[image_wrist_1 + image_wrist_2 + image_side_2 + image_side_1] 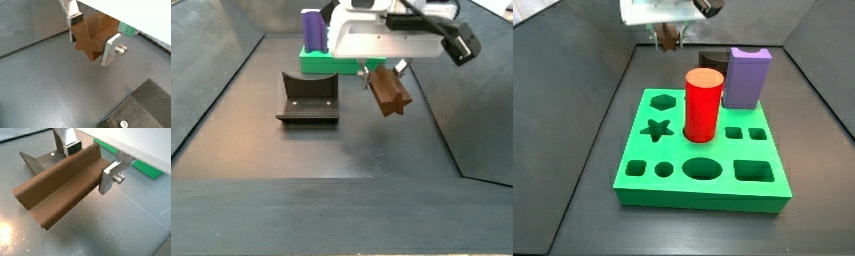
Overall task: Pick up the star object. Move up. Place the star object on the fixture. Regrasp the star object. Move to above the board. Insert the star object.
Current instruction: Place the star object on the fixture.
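Observation:
The star object [87, 44] is a dark brown ridged peg, and my gripper [92, 36] is shut on it near one end. The peg's long body [57, 188] sticks out sideways from between the silver fingers [110, 177]. In a side view the gripper [385, 72] hangs above the dark floor with the star object [389, 95] tilted below it, clear of the ground. The black fixture [307, 100] stands on the floor to one side of it. The green board [700, 165] lies nearer that camera, its star-shaped hole [656, 129] open.
A red cylinder [704, 105] stands upright in the board and a purple notched block [748, 78] rises at its far corner. Sloping dark walls [218, 90] close in the floor on both sides. The fixture [141, 107] also shows below the wrist.

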Controlling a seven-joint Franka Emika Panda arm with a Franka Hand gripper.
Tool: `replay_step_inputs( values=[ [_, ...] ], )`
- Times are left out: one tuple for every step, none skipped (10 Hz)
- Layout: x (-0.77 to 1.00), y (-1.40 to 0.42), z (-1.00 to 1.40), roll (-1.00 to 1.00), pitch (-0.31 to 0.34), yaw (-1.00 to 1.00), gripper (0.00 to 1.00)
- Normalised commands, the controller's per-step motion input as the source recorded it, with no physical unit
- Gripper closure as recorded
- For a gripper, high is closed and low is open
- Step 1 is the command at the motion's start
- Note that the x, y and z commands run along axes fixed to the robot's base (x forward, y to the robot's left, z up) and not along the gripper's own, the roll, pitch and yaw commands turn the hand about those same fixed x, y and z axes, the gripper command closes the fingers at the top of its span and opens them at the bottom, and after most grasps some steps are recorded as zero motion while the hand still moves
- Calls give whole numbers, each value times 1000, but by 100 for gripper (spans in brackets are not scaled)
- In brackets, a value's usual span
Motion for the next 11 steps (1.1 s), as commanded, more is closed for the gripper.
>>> replay_step_inputs(
  values=[
    [-5, 1, 1000, 24, 12, 5, 100],
    [-11, 3, 1000, 35, 24, 1, 100],
    [-15, 5, 1000, 49, 33, -4, 100],
    [-19, 10, 1000, 69, 45, -9, 100],
    [-23, 15, 1000, 85, 51, -12, 100],
    [-26, 15, 1000, 93, 57, -11, 100],
    [-20, 10, 765, 106, 68, 3, 100],
    [-13, 8, 618, 115, 74, 11, 100],
    [-7, 8, 469, 125, 85, 15, 100],
    [-1, 8, 322, 131, 94, 22, 100],
    [3, 7, 176, 127, 101, 25, 100]
  ],
)
